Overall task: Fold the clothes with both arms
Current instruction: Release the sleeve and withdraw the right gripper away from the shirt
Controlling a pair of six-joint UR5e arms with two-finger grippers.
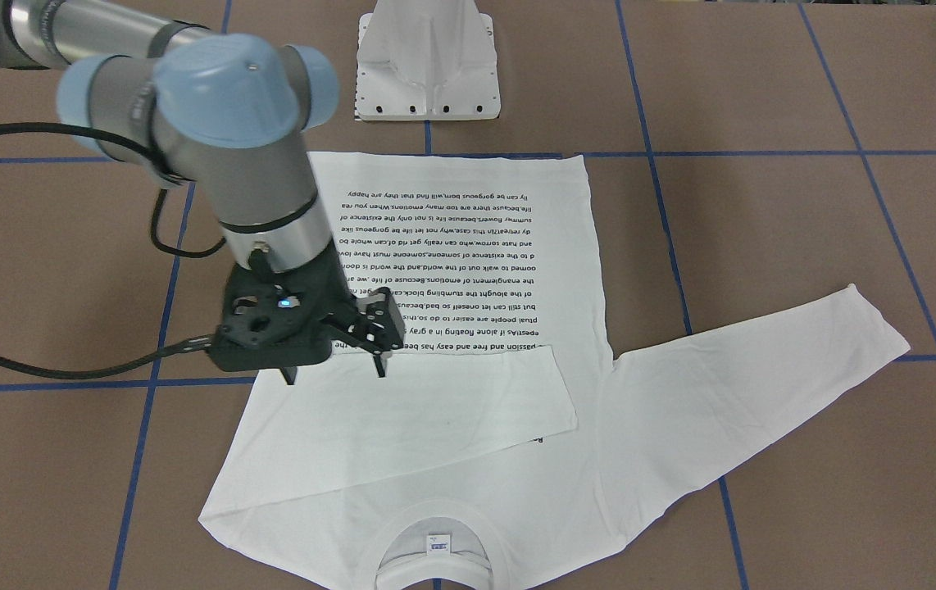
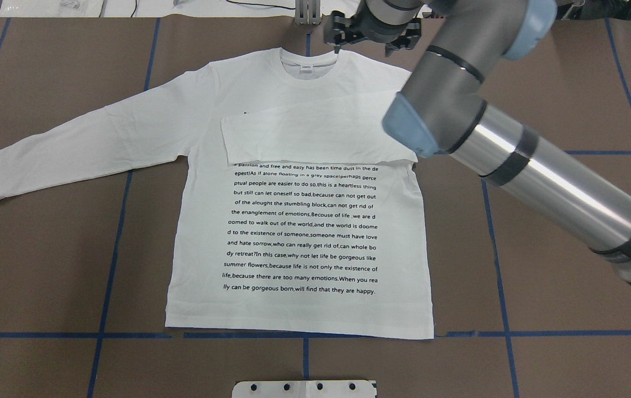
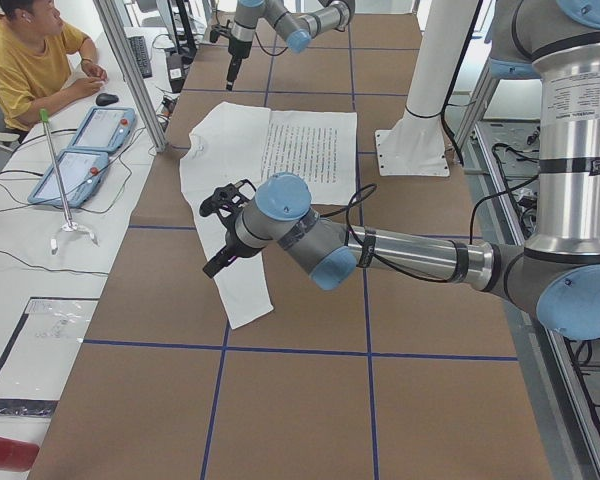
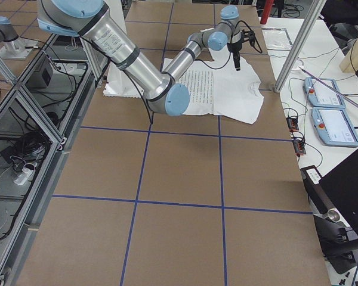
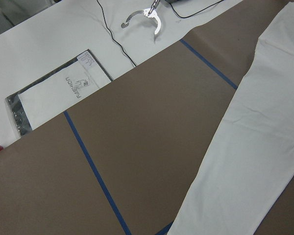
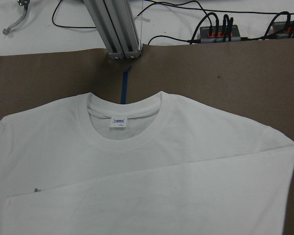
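The white long-sleeved T-shirt [image 2: 299,237] lies flat on the brown table, print up, with its collar [image 6: 121,129] away from the robot. One sleeve is folded across the chest [image 1: 427,393]. The other sleeve [image 2: 89,138] lies spread out to the side. My right gripper [image 1: 337,373] hangs open and empty high above the shirt; it also shows in the overhead view [image 2: 364,51]. My left gripper [image 3: 225,262] shows only in the exterior left view, above the spread sleeve's end [image 5: 245,161]. It is open.
The white pedestal base [image 1: 427,74] stands on the robot's side of the shirt's hem. An aluminium post [image 6: 112,29] stands past the collar. An operator [image 3: 30,55] sits at a side desk with tablets [image 3: 80,150]. A bagged item [image 5: 59,93] lies beyond the table edge.
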